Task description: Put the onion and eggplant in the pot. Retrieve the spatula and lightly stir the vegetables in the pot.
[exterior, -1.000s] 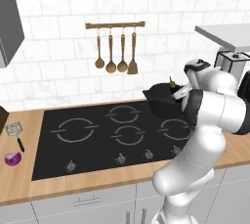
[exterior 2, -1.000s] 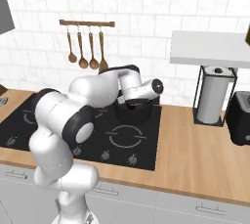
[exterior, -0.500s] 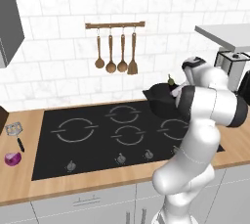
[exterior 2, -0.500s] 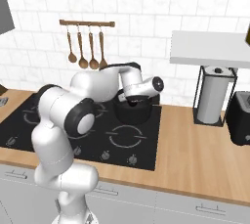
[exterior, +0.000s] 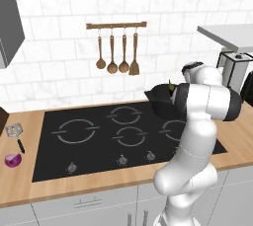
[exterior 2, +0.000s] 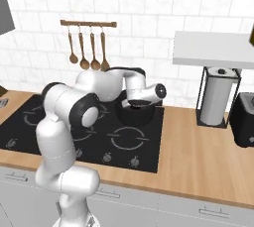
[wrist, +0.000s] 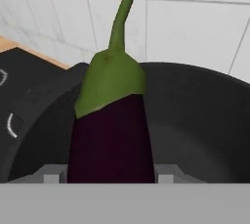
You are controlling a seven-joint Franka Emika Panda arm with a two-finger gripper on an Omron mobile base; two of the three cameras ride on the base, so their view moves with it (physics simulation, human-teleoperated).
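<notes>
hand view: pincer (wrist: 111,181) grasping eggplant (wrist: 111,135) over pot (wrist: 205,120), drop step in hand; next, release, then fetch onion (exterior: 13,160) from worktop (exterior: 29,190).

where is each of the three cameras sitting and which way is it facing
Left base view: behind the arm to its left, facing the cooktop and tiled wall; the arm rises at lower right.
Right base view: behind to its right, facing the same cooktop; the arm rises at lower left.
Hand view: on the hand, looking along the eggplant into the pot.
All three show the pot.
</notes>
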